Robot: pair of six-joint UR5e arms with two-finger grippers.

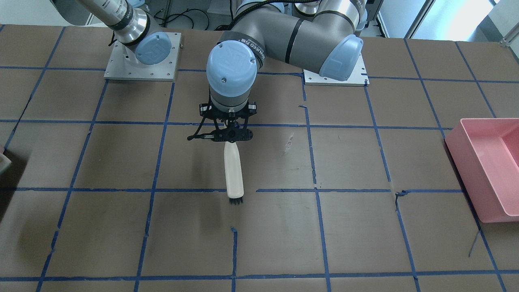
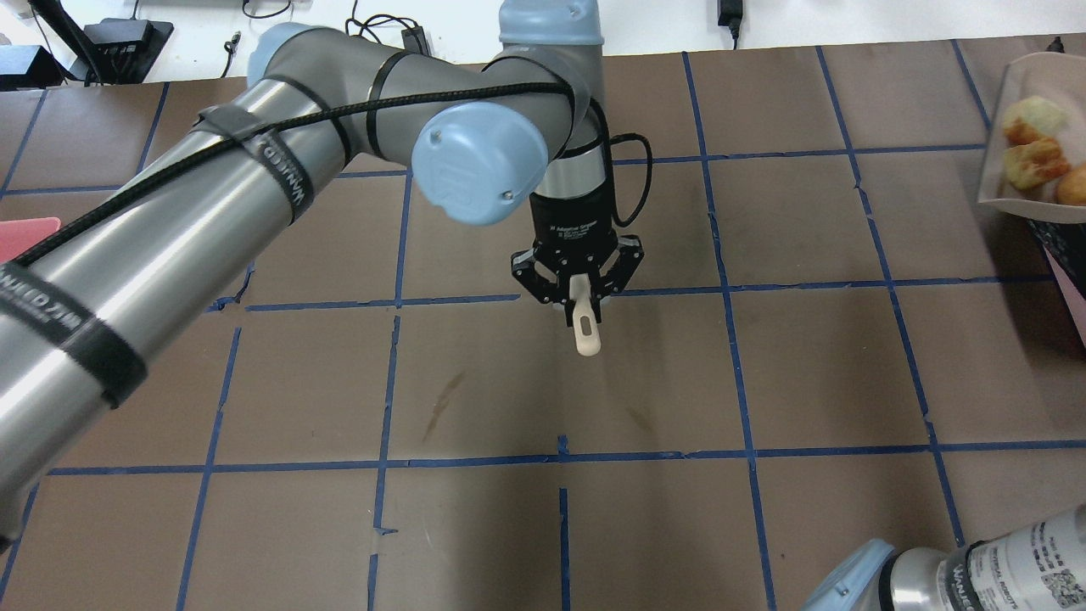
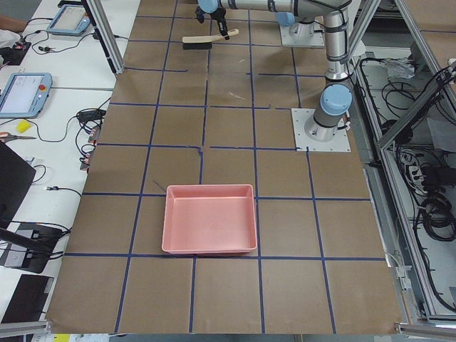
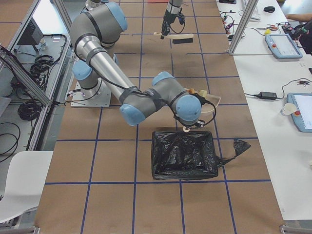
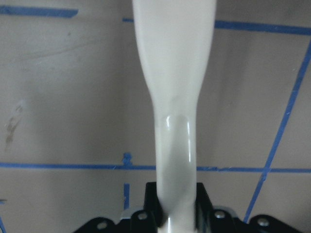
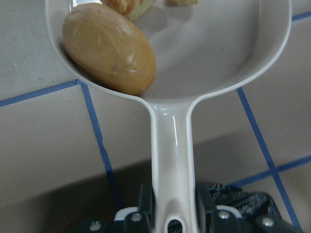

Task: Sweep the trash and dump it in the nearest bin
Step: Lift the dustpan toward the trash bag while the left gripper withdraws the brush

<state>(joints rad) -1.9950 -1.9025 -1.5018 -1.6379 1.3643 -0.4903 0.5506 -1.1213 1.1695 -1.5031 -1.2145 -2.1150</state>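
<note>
Pinches the white handle of the brush (image 1: 234, 170) between the fingers of the left gripper (image 2: 579, 297), dark bristles at the far end, over the middle of the brown surface (image 1: 365, 162). Clamps the dustpan (image 6: 214, 53) by its handle in the fingers of the right gripper (image 6: 174, 213). Carries all the trash in the pan: tan-brown lump (image 6: 109, 47) against the rim, two pale yellow-green chunks (image 2: 1033, 113) beside it. Holds the pan near the edge of the black-lined bin (image 4: 183, 156), well apart from the pink bin (image 3: 209, 246).
</note>
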